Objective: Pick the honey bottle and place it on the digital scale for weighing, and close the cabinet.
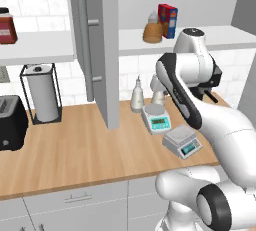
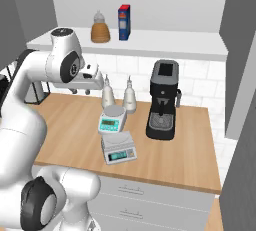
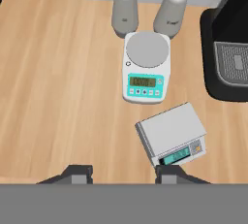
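We hold the gripper (image 3: 124, 172) open and empty above the scale (image 3: 170, 132); bottle (image 2: 100, 31) sits on the open cabinet (image 1: 93, 50) shelf beside a box (image 2: 124, 22), not yet fetched.

A kitchen: wooden table (image 1: 75, 145), tiled wall, coffee machine (image 2: 163, 106), toaster (image 1: 11, 122), paper towel roll (image 1: 42, 96), open cabinet (image 1: 100, 45)

Worktop: I see a wooden worktop (image 2: 75, 125) carrying the digital scale (image 3: 173, 135), a white scale with round plate (image 3: 146, 67) just behind it, two white bottles (image 3: 125, 9), coffee machine (image 2: 163, 106), paper towel holder (image 1: 41, 92), toaster (image 1: 11, 123).
Shelf: my view shows the cabinet shelf (image 2: 170, 44) holding the honey bottle (image 2: 100, 28) beside a red-and-blue box (image 2: 124, 22).
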